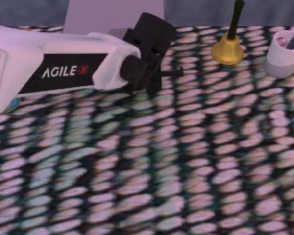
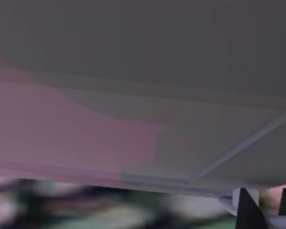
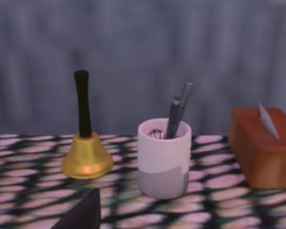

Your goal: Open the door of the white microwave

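Pale, boxy microwave (image 1: 112,14) at the table's (image 1: 186,161) far edge, mostly cut off by the frame. Left gripper (image 1: 154,49) just before its smooth face, beside the door (image 2: 133,57); jaws' state cannot be told. Right of the microwave: brass bell (image 1: 228,49), glossy white cup (image 1: 282,54). Right gripper (image 3: 83,214) well back from the bell; jaws unclear. Table woven, mottled pink.
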Controlling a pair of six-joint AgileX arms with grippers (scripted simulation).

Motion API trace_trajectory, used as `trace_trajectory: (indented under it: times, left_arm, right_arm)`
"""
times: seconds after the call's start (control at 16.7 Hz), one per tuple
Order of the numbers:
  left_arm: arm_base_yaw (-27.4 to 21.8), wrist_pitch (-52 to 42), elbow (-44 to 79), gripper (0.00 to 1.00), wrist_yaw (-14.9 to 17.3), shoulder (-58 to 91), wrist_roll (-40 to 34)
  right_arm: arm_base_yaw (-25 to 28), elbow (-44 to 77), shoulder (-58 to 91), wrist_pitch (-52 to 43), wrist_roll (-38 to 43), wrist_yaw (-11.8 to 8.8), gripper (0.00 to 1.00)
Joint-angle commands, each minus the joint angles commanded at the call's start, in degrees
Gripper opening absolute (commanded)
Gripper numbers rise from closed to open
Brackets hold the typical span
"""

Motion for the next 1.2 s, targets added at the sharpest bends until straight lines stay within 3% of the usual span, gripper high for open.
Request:
trace_trajectory:
  times: [0.84,1.2]
  left_arm:
    - [0.0,0.0,0.0,0.0,0.0,0.0,0.0]
    - [0.31,2.27,-3.28,0.0,1.72,-2.07,2.56]
  right_arm:
    - [0.0,0.0,0.0,0.0,0.0,0.0,1.0]
    - [0.0,0.0,0.0,0.0,0.0,0.0,1.0]
